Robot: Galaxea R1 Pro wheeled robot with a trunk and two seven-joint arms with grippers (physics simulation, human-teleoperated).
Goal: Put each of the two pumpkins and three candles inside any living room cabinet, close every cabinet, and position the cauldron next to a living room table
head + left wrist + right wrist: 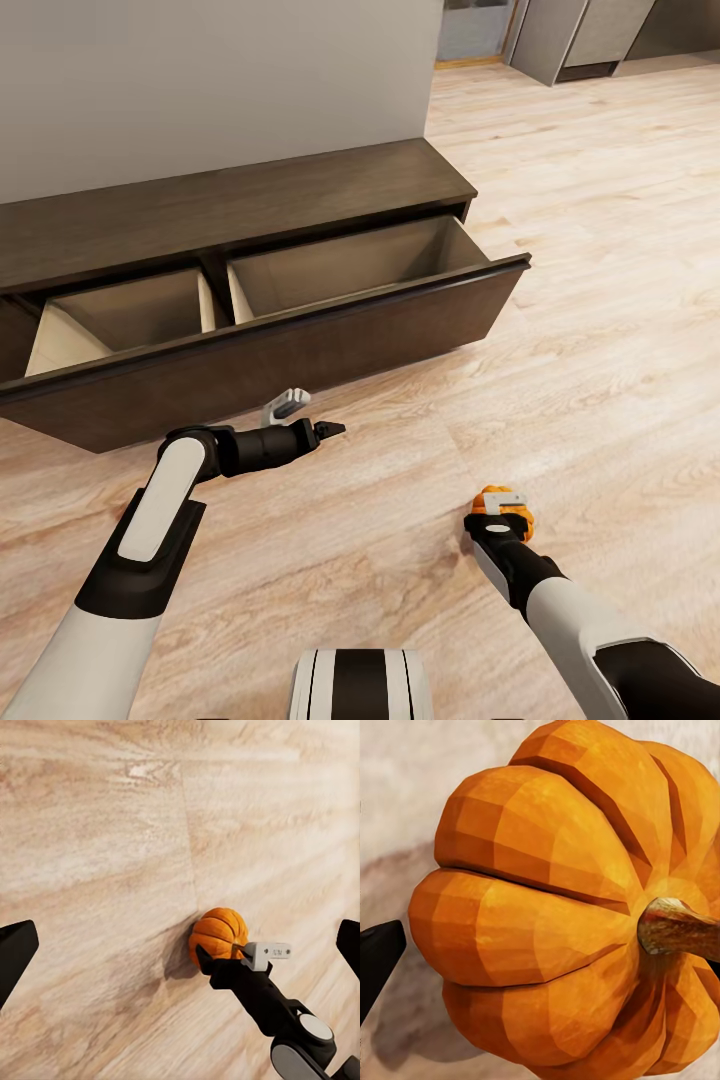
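The right claw (pixel 503 512) is down on the floor (pixel 600 330), clamped on a pumpkin (pixel 502 510), I judge (its far finger is hidden). The left claw (pixel 310 415) hangs apart, empty, near the cabinet (pixel 300 200). Lift straight up, clear the drawer's (pixel 340 340) front lip, then lower into the pale compartment.

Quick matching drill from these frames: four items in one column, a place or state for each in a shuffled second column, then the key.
Items
1. pumpkin
2. cabinet
3. left gripper
4. floor

Place or state
A. drawers pulled open, pale insides showing
B. light wood planks
C. at the right gripper, low over the floor
D. jaws spread wide, holding nothing

Pairs: 1-C, 2-A, 3-D, 4-B
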